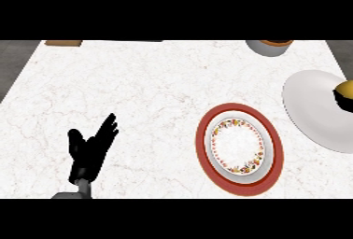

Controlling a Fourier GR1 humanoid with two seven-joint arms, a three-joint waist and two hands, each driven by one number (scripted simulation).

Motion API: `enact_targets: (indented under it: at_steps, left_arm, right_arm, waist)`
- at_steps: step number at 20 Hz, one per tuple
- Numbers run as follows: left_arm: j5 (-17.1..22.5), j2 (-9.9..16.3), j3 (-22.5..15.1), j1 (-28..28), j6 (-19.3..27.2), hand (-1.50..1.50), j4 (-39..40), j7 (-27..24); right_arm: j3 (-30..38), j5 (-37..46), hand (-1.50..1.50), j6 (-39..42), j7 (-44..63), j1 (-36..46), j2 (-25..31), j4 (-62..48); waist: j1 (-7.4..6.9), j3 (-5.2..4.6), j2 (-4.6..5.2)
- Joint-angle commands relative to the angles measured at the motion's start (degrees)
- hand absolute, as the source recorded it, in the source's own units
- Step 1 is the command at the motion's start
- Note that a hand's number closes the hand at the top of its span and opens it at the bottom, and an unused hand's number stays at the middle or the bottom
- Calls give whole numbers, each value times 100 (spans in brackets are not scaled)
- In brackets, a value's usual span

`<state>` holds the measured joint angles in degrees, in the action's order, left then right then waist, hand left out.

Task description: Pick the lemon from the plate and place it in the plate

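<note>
Rightward, right hand grasps lemon over white plate; left hand fingers released.

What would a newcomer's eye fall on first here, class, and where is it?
The red-rimmed plate with its flowered inner ring, right of centre on the pale counter. Next the black left hand, open at lower left. At the right edge, a white plate with a yellow lemon against something black.
</note>
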<state>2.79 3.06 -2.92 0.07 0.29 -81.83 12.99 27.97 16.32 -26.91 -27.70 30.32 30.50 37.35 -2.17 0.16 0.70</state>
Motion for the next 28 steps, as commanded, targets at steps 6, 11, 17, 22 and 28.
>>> enact_targets:
  at_steps: [6,11,17,22,28]
  left_arm:
    - [-73,-49,-41,-225,57,0,45,62]
    - [-86,-98,-92,-82,-6,0,149,-186]
    - [113,119,181,-296,-120,0,150,38]
    - [-20,-63,-102,-26,-31,0,-151,103]
    - [-105,-99,-63,-59,141,0,-152,130]
  right_arm:
    - [-586,838,-150,675,665,703,529,-2042]
    - [-185,353,-150,1372,-447,749,500,-2196]
    - [706,-564,-150,1621,-1322,790,333,-2208]
    - [1050,-868,-150,2422,-1168,771,1087,-2546]
    - [1121,-1032,-150,3995,-1493,161,1431,-2805]
  waist:
    - [-210,18,84]
    - [-148,32,86]
    - [-48,31,74]
    - [-78,31,57]
    - [18,30,35]
